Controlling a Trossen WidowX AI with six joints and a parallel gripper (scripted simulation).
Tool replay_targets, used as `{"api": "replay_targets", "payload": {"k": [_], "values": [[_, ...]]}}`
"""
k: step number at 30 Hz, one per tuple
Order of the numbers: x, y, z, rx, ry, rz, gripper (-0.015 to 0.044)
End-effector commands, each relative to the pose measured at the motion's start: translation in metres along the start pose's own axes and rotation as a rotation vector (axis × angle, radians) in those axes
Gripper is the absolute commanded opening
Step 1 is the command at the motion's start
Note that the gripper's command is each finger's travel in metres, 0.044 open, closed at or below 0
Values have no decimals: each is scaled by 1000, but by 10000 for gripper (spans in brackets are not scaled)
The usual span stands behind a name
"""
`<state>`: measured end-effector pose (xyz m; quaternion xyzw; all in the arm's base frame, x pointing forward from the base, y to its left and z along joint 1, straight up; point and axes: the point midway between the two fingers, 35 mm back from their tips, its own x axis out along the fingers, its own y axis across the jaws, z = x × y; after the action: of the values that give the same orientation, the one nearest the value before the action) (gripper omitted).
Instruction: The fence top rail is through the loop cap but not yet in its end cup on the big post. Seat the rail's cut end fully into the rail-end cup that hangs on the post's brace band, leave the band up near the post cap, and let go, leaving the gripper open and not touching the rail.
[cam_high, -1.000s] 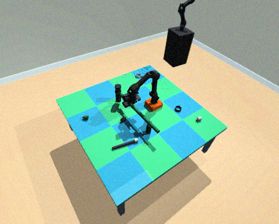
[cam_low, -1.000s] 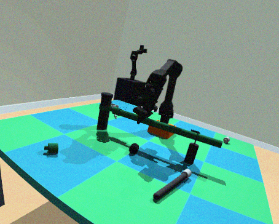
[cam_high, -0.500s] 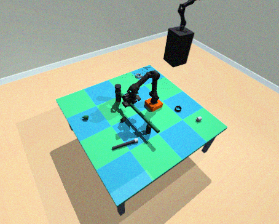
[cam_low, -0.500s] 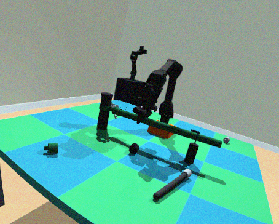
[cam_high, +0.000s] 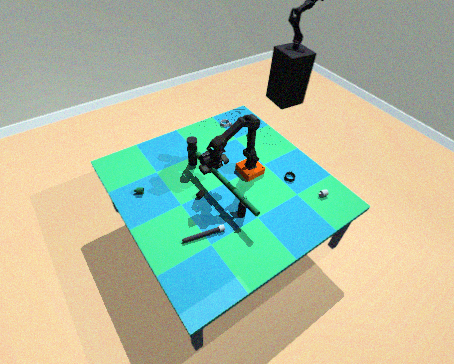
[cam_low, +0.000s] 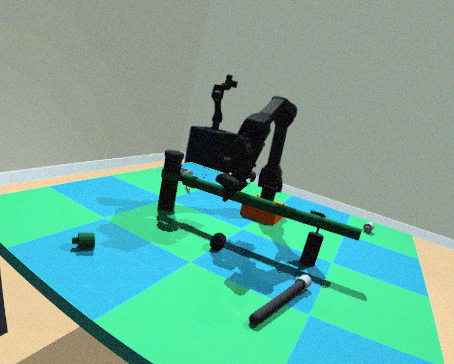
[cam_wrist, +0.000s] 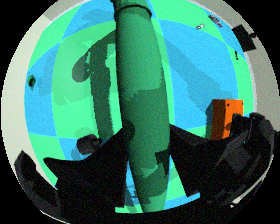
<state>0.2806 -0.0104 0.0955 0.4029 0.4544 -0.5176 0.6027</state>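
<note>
Top view shows a black ring (cam_high: 290, 173) lying on the desk (cam_high: 175, 280) (cam_low: 150, 310) (cam_wrist: 187, 55), which I can't find in the exterior view. The exterior view, for its part, shows the loop cap above the small post (cam_low: 311, 249) (cam_high: 242, 209), with the green rail (cam_high: 236, 192) (cam_low: 280, 206) (cam_wrist: 142, 75) passing there and its free end sticking out beyond. Only the wrist view looks straight along the rail, to a thin dark line around the green near the top edge. The rail's other end is at the big post (cam_high: 192, 149) (cam_low: 168, 192), a little below its cap; how deep it sits in the cup, I cannot tell.

The arm (cam_high: 251, 135) (cam_low: 280, 137) rises from its orange base (cam_high: 243, 175) (cam_low: 252, 215) (cam_wrist: 219, 117), bends at a high elbow, and slopes down toward the big post. Its jaws (cam_high: 214, 164) (cam_low: 231, 187) reach down around the rail near that post, pinching it from both sides.
</note>
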Motion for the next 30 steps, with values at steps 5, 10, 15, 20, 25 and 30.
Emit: {"api": "replay_targets", "payload": {"k": [5, 10, 15, 20, 25, 30], "values": [[0, 0, 1, 0, -3, 1, 0], [0, 0, 0, 0, 0, 0, 0], [0, 0, 0, 0, 0, 0, 0], [0, 0, 0, 1, -2, 0, 0], [-1, 0, 0, 1, -3, 0, 0], [-1, -1, 1, 2, -5, -1, 0]]}}
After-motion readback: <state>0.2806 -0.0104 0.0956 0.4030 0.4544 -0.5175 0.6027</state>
